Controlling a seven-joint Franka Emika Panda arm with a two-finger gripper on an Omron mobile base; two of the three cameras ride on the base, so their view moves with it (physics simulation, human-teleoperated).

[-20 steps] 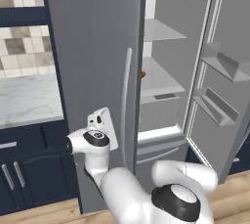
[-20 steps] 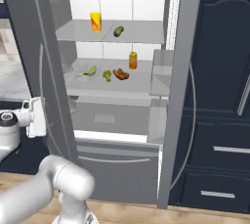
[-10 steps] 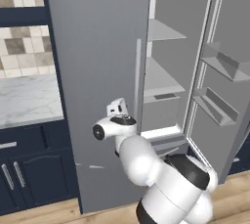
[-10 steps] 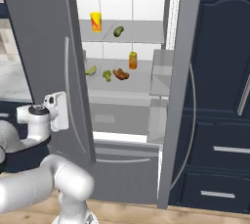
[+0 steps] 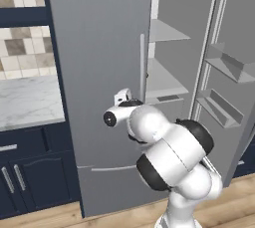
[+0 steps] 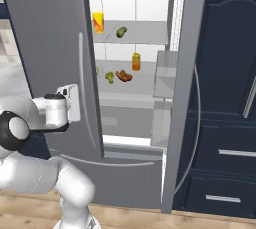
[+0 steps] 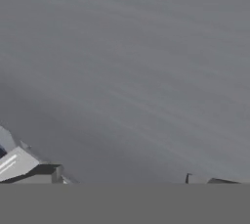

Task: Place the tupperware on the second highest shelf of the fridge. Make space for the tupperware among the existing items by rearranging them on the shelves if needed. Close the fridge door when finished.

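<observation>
The white two-finger gripper (image 6: 75, 104) sits right up against the outer face of the plain grey left door (image 5: 99, 72) of the tall grey fridge (image 6: 185, 98), just beside its slim vertical bar handle (image 6: 86, 88), and from these angles I can't tell whether the fingers are parted or pinched together. In the hand view it's smooth, faintly streaked grey door panel (image 7: 127, 61) up close, with the pale grey tips barely poking in at the bottom. In the left base view the door swings across most of the interior, and the white arm's bulky dark-jointed links cover the right part of the lower drawer front. In the right base view, through the gap between the doors: a tall yellow cup with a red mark (image 6: 98, 22) and a dark green cucumber (image 6: 121, 32) on the thinner pale shelf, and below them, on the broad opaque light-grey shelf slab (image 6: 135, 84), a small orange bottle (image 6: 135, 61), a brown sausage in a bun (image 6: 124, 76) and a small green vegetable piece (image 6: 109, 77). The red mark is too small to read. I can't make out the tupperware; the door edge cuts off the shelves' left ends.
</observation>
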